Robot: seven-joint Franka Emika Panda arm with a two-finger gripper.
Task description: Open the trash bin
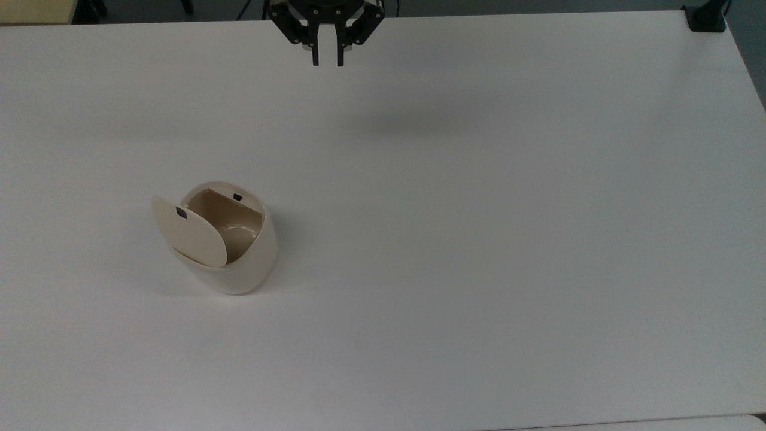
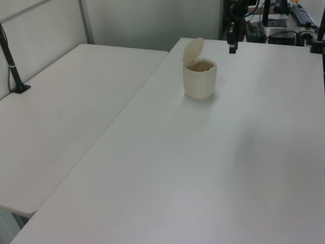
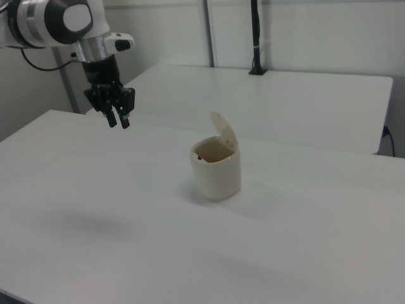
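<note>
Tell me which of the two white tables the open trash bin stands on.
The trash bin stands on the nearer table in the right view, the one the gripper hangs over; the farther table carries a black pole instead.

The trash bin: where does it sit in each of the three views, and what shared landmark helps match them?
Top view: the trash bin stands left of centre on the white table, lid swung up toward the top view's left.
Left view: upper middle, lid raised.
Right view: centre, lid raised behind.
Shared landmark: the gripper, open, hanging above the table apart from the bin.
</note>
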